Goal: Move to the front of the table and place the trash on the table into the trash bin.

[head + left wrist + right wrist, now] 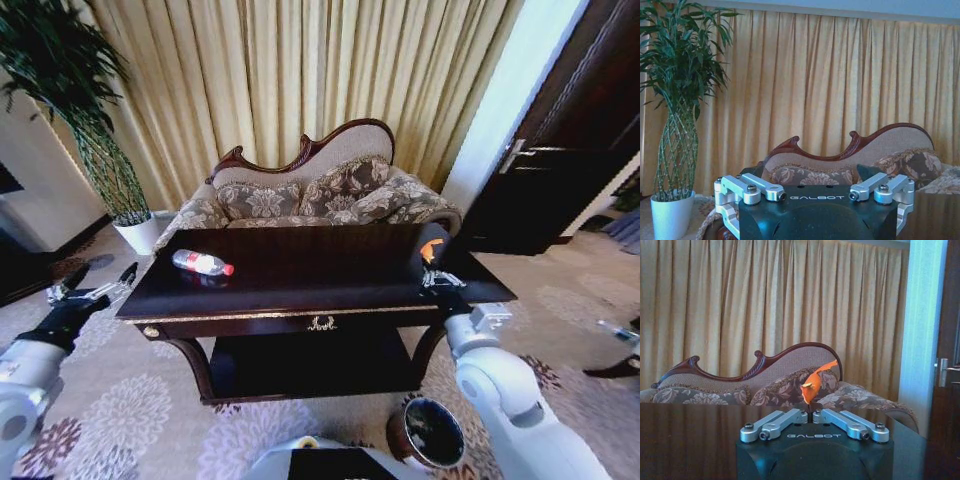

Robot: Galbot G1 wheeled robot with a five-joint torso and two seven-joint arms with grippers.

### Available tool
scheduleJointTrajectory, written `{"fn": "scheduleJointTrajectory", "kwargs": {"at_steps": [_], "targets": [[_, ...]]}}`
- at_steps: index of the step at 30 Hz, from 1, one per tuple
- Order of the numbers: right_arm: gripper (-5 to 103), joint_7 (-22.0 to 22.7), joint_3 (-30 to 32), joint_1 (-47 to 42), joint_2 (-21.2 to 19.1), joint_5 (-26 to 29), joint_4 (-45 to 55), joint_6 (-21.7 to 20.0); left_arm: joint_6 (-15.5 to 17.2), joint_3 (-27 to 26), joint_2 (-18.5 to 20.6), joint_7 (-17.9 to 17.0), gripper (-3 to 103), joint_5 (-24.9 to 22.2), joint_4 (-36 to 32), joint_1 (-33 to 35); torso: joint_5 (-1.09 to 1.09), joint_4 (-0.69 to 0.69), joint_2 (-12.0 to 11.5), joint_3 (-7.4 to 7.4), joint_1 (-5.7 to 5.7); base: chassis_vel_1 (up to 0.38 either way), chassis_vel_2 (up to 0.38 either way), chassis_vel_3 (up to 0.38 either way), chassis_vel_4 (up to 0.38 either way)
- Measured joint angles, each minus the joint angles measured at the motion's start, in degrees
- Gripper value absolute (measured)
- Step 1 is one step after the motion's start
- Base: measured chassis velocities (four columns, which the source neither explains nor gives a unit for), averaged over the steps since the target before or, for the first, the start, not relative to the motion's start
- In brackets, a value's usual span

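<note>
Parked at front of worktop [300, 300], so the drive-up step looks done. Right tool [432, 262] over the right end of the worktop, fingers closed onto orange scrap [812, 382]; scrap sticks up from the fingertips, seemingly lifted clear of the surface, though contact hard to judge. Left tool [92, 288] hanging off the left end of the worktop, beside the corner, fingers spread wide, holding nothing. Idle by the look of it.

Clear bottle with red label [202, 263] lying on its side at left part of worktop, untouched. No white paper pieces made out on the surface. Trash bin [428, 432] on the floor below the right front corner, near the right arm, open top facing up.

Progress estimate: early. First piece gripped, not yet in bin. Left to do: drop scrap in bin, then bottle, plus any paper bits if present.
</note>
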Motion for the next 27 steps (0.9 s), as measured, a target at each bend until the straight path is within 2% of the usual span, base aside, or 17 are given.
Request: {"fn": "scheduleJointTrajectory", "kwargs": {"at_steps": [8, 12, 16, 18, 20, 21, 23, 25, 26, 27], "targets": [[0, 0.0, -0.6, -0.7, 0.7, -2.1, -1.0, 0.7, 0.0, 0.3, -0.5, 0.2, 100, 0.1, 0.0, -0.1, -0.01, 0.00, 0.0, -0.01, -0.01, 0.269, -0.288, -0.274, 0.277], [0, -2.2, -1.9, -1.0, 2.0, -4.8, -4.9, 2.0, -0.1, 0.7, -0.6, 0.3, 100, 0.2, 0.0, -0.3, -0.01, 0.01, 0.0, 0.00, -0.02, 0.337, -0.323, -0.333, 0.326], [0, -4.1, -2.7, -1.4, 3.4, -4.2, -9.2, -0.3, -0.1, 0.8, -0.8, 0.5, 100, 0.2, -0.1, -0.3, 0.00, -0.02, 0.1, -0.04, -0.08, 0.256, -0.206, -0.234, 0.211], [0, -4.2, -3.6, -1.2, 4.5, -3.8, -13.8, -1.9, -0.4, 0.4, -1.0, 0.9, 100, 0.2, 0.0, 0.0, 0.01, -0.01, 0.1, -0.04, -0.09, 0.050, -0.088, -0.082, 0.112], [0, -4.2, -3.9, -0.8, 4.8, -4.2, -15.7, -2.0, -0.6, 0.3, -1.1, 1.0, 100, 0.2, 0.0, 0.1, -0.01, -0.01, 0.1, -0.04, -0.09, -0.006, -0.009, -0.036, 0.092], [0, -4.0, -4.2, -0.1, 5.3, -4.9, -18.4, -2.1, -0.8, 0.2, -1.2, 1.0, 100, 0.2, 0.0, 0.3, 0.00, 0.03, 0.1, -0.03, -0.08, 0.000, 0.000, 0.000, 0.000], [0, -3.8, -4.3, 1.1, 5.9, -5.9, -22.3, -2.1, -0.9, 0.0, -1.4, 1.2, 100, 0.2, -0.1, 0.5, 0.01, 0.02, 0.0, 0.00, -0.05, 0.000, 0.000, 0.000, 0.000], [0, -3.4, -4.4, 4.0, 6.7, -7.6, -31.1, -1.9, -1.1, -0.4, -1.7, 1.4, 100, 0.1, -0.3, 1.0, 0.01, -0.01, 0.0, 0.04, 0.07, -0.051, 0.045, 0.053, -0.085], [0, -3.4, -4.4, 4.0, 6.7, -7.6, -31.1, -1.9, -1.1, -0.4, -1.7, 1.4, 100, 0.1, -0.3, 1.0, 0.01, -0.01, 0.0, 0.04, 0.07, -0.051, 0.045, 0.074, -0.085], [0, -3.2, -4.4, 6.2, 7.1, -8.7, -36.7, -1.5, -1.2, -0.8, -2.0, 1.8, 100, 0.0, -0.4, 1.2, 0.02, -0.02, 0.0, 0.04, 0.07, -0.078, 0.054, 0.046, -0.074]]}}
